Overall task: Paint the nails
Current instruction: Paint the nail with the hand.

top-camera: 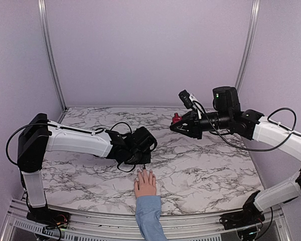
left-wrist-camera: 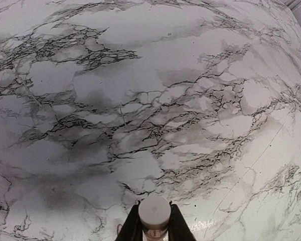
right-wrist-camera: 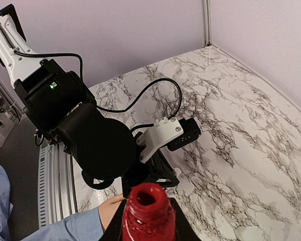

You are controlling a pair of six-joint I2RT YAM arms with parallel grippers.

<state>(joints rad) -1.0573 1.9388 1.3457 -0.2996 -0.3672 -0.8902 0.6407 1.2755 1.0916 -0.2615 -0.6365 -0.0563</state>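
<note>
- left gripper (left-wrist-camera: pixel 154 227): jaws clamped on a white cap (left-wrist-camera: pixel 154 211), seen end-on in the wrist view. Anything under the cap is hidden.
- That wrist cam otherwise shows only the marble table (left-wrist-camera: pixel 140 100), so the nails can't be checked from there.
- right gripper (right-wrist-camera: pixel 148 228): jaws closed round a dark red polish bottle (right-wrist-camera: pixel 148 208), uncapped, w/ the open neck facing the wrist cam. It's held off the table, mid-right in the top view. Bottle's lower body is cut off by the frame edge.
- pale hand (top-camera: pixel 146 185): flat, palm down, at the near edge, approx. centre. Its light blue sleeve (top-camera: pixel 149 217) runs off the bottom.
- the nails (top-camera: pixel 143 173): at the fingertips, pointing away from the arm bases, right by the left gripper. Too small in the top view to tell colour, and can't tell if anything touches them.
- Right wrist view: only a sliver of the hand shows btwn sleeve & bottle; nails blocked.
</note>
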